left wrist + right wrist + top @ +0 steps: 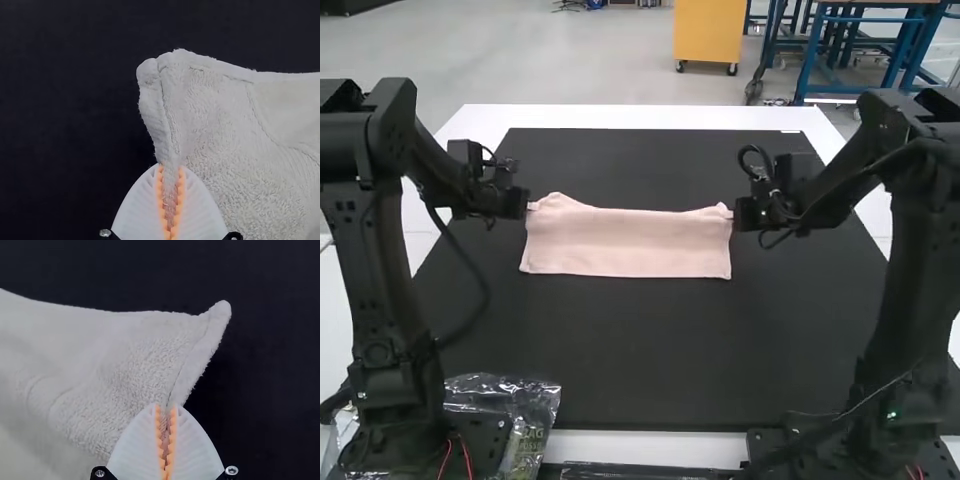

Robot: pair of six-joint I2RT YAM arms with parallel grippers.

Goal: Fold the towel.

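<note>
For your next fold: one pale pink towel (628,243), over one black mat (650,350), long axis spanning sideways between your two grippers, neither arm clearly nearer, left gripper (170,167) and right gripper (166,407) each clamped on its own side edge.

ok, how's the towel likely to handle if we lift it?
Probably floppy: the towel dips along its far edge between the left gripper and right gripper. Probably not slippery, given its fuzzy looped pile between the ribbed pads. Likely light, as it looks like a thin, small cloth.
</note>
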